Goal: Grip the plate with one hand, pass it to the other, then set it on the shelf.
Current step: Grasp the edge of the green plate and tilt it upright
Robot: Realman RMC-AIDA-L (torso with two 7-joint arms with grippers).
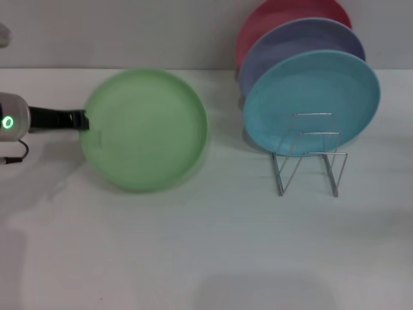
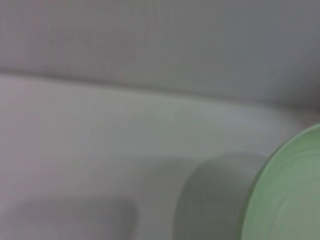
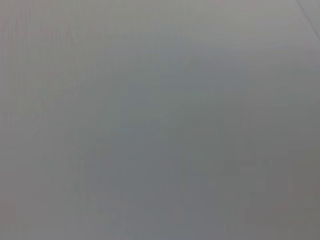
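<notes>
The light green plate (image 1: 145,129) is held up off the white table, tilted toward me, at the left of the head view. My left gripper (image 1: 82,121), black fingers on a silver-grey wrist with a green light, is shut on the plate's left rim. The plate's edge also shows in the left wrist view (image 2: 290,195). The silver wire shelf (image 1: 310,158) stands to the right of the plate, well apart from it. My right gripper is out of view; the right wrist view shows only a plain grey surface.
Three plates stand leaning in the shelf: a turquoise-blue plate (image 1: 313,100) in front, a lavender plate (image 1: 303,42) behind it, a red plate (image 1: 284,16) at the back. The white table (image 1: 206,245) stretches in front, with a wall behind.
</notes>
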